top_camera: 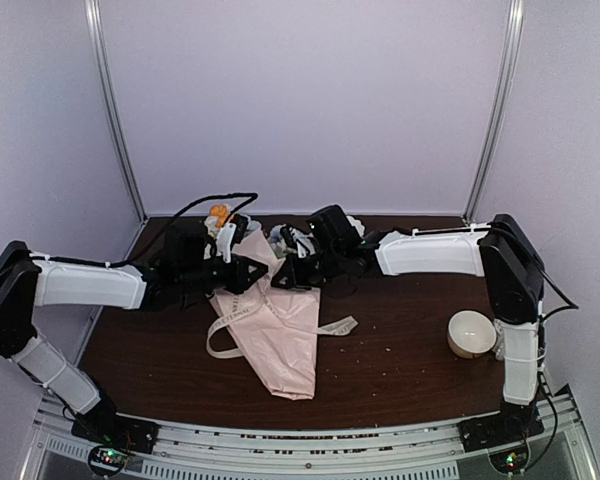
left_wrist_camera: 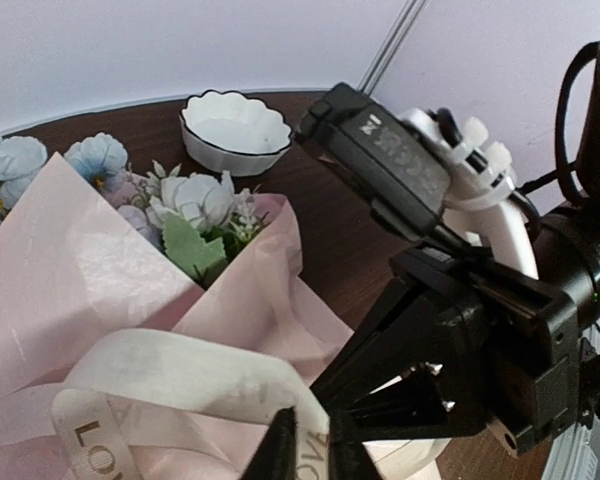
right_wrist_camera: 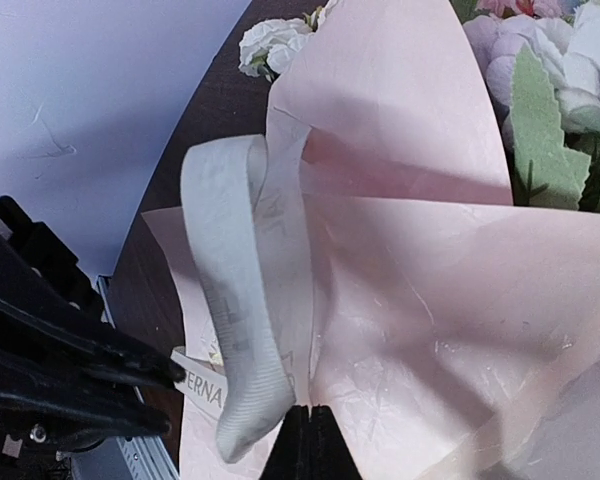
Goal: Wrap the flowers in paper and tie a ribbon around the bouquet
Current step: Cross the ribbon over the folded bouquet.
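The bouquet lies on the table, a pale pink paper (top_camera: pixel 280 345) cone with its point toward the near edge and the flowers (top_camera: pixel 278 240) at the far end. The cream ribbon (top_camera: pixel 220 335) loops out on the cone's left, and a tail trails to its right. Both grippers meet over the cone's upper part. My left gripper (left_wrist_camera: pixel 312 455) has its jaws a small way apart, with the printed ribbon (left_wrist_camera: pixel 170 375) lying in the gap. My right gripper (right_wrist_camera: pixel 310 440) is shut where a strand of the ribbon (right_wrist_camera: pixel 230 300) runs down into its tips, against the paper (right_wrist_camera: pixel 450 260).
A white scalloped bowl (top_camera: pixel 472 333) stands on the dark wooden table (top_camera: pixel 400 370) near the right arm's base, also visible as the bowl (left_wrist_camera: pixel 235 130) beyond the flowers (left_wrist_camera: pixel 195 200). Pale walls enclose the back and sides. Black cables hang over the far left.
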